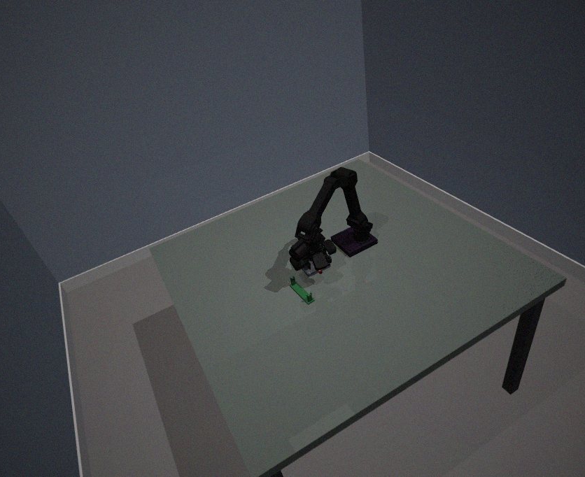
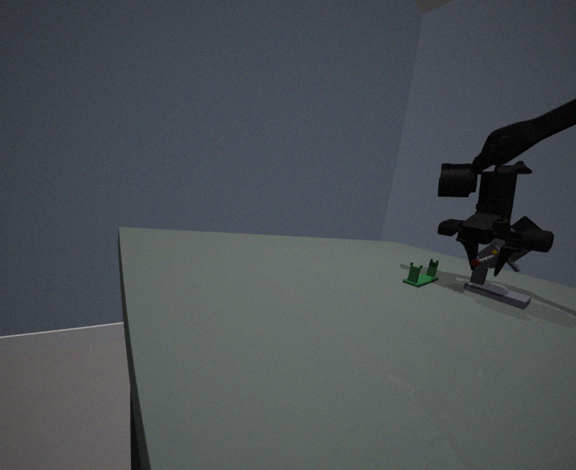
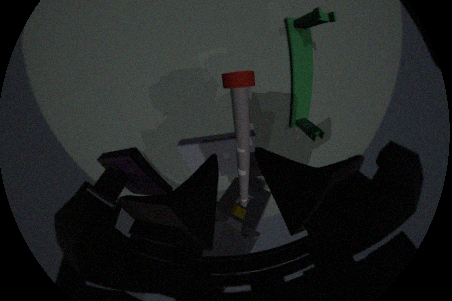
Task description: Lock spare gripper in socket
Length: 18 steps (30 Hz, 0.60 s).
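Note:
My gripper (image 2: 484,270) (image 3: 236,154) is open, its fingertips on either side of the lock pin's shaft. The lock pin (image 3: 241,126) has a grey shaft and a red head that also shows in the top view (image 1: 320,272) and the exterior view (image 2: 475,262). The head points out from the mount, and the far end meets a tilted grey part by a yellow patch (image 2: 495,251) (image 3: 239,211). The mount's pale base (image 2: 498,294) (image 3: 192,153) lies on the table. A tilted grey and dark piece (image 2: 522,253) rises behind the fingers. Whether it is the docked spare gripper, and the pin's depth, I cannot tell.
An empty green cradle (image 1: 301,291) (image 2: 425,280) (image 3: 301,71) with two notched uprights stands beside the mount. The arm's dark purple base plate (image 1: 341,245) (image 3: 132,171) is on the mount's other side. The arm arches over from there.

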Available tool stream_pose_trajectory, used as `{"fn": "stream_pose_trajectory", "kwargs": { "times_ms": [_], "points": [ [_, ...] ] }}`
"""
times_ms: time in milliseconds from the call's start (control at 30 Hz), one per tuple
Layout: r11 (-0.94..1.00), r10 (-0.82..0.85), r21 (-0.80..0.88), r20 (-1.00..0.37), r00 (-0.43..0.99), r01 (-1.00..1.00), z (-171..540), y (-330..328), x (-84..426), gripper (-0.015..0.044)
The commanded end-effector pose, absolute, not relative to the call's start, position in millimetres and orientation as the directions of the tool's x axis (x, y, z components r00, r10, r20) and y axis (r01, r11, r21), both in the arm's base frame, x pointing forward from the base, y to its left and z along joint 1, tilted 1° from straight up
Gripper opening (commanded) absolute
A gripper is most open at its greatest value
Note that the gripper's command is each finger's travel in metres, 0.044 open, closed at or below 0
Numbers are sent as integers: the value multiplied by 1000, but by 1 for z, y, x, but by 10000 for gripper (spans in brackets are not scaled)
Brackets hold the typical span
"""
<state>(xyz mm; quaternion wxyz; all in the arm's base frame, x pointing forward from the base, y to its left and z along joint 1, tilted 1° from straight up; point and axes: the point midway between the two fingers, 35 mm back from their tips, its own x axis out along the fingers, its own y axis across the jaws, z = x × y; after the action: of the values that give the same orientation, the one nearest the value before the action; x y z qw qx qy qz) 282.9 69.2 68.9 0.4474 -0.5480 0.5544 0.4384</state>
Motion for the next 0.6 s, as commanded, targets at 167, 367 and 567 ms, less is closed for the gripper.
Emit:
{"fn": "stream_pose_trajectory", "kwargs": {
  "times_ms": [167,367,567],
  "points": [
    [15,-215,-4,-977,1,-1000,76,74,283,200],
    [9,-218,4,-976,-6,-1000,87,83,281,200],
    [2,-222,7,-975,-8,-1000,98,91,280,200]
  ]
}}
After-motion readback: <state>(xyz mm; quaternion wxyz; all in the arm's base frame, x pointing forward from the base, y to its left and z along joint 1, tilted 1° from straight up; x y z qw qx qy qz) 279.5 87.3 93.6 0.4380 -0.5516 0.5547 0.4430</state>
